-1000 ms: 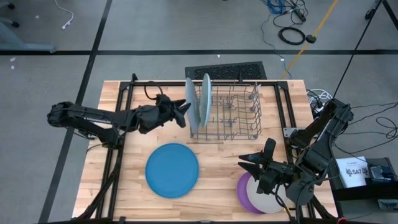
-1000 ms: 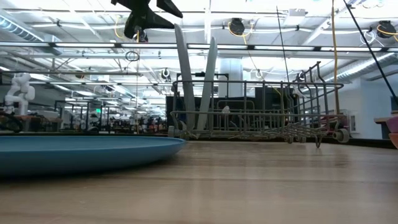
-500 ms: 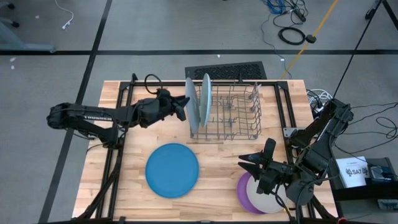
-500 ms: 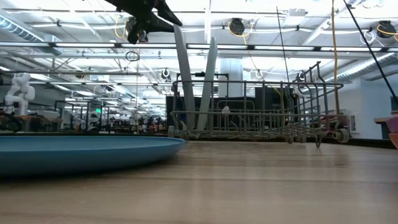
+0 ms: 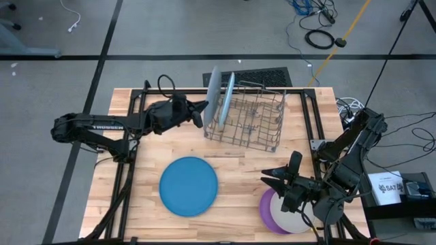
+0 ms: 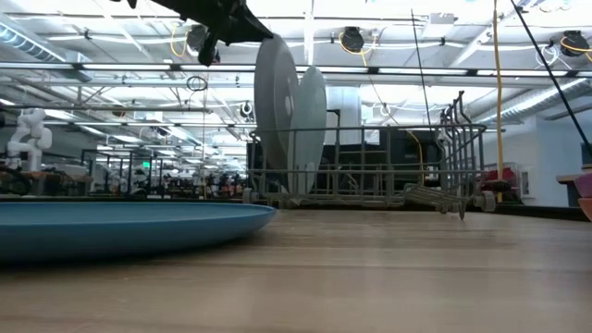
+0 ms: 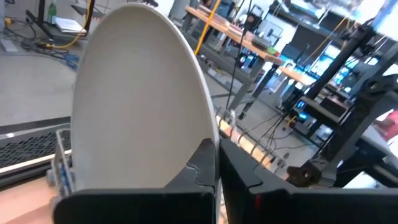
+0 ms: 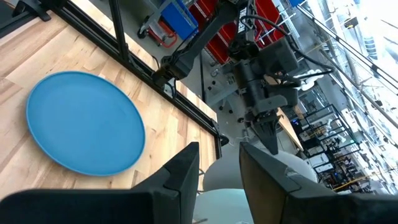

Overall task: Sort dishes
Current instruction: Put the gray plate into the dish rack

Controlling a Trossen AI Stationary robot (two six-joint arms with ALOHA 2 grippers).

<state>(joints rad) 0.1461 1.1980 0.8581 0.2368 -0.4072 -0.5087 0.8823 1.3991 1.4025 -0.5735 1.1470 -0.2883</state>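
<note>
Wooden table (image 5: pixel 238 177), left hand (image 5: pixel 201 114) closed on grey plate (image 5: pixel 213 99)

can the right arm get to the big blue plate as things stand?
Probably yes. The blue plate lies flat on open table, with nothing between it and the right claw, which hovers beside the purple plate. The left claw is shut up by the rack, out of the way.

I see a pale wood-plank worktop (image 5: pixel 238 177) with a smooth finish, a grey metal wire rack (image 5: pixel 248 122) at upper centre, and matt, smooth plastic-looking plates: blue (image 5: pixel 189 186), grey (image 5: pixel 213 92).
</note>
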